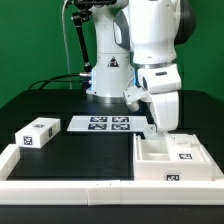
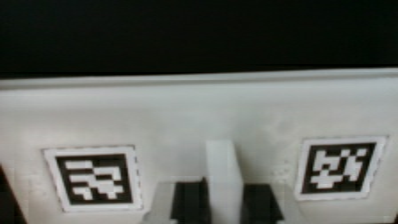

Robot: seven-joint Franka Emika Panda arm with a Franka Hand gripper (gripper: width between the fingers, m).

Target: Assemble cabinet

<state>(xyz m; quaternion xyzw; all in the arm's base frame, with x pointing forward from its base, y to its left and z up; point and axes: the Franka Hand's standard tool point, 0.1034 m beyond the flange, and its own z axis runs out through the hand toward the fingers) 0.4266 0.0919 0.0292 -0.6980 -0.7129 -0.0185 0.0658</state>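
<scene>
The cabinet body (image 1: pixel 172 158), a large white open box with tags, lies at the exterior view's right. My gripper (image 1: pixel 160 128) has come down on a separate white tagged panel behind it. In the wrist view the panel's white face (image 2: pixel 196 115) carries two tags. A thin white upright wall runs between my two dark fingers (image 2: pixel 185 205), which sit close against it on both sides, so the gripper (image 2: pixel 224 195) looks shut on that wall. A smaller white tagged block (image 1: pixel 35 133) lies apart at the exterior view's left.
The marker board (image 1: pixel 105 124) lies flat behind the middle of the table, next to the robot base (image 1: pixel 108 75). A long low white border rail (image 1: pixel 65 187) runs along the front edge.
</scene>
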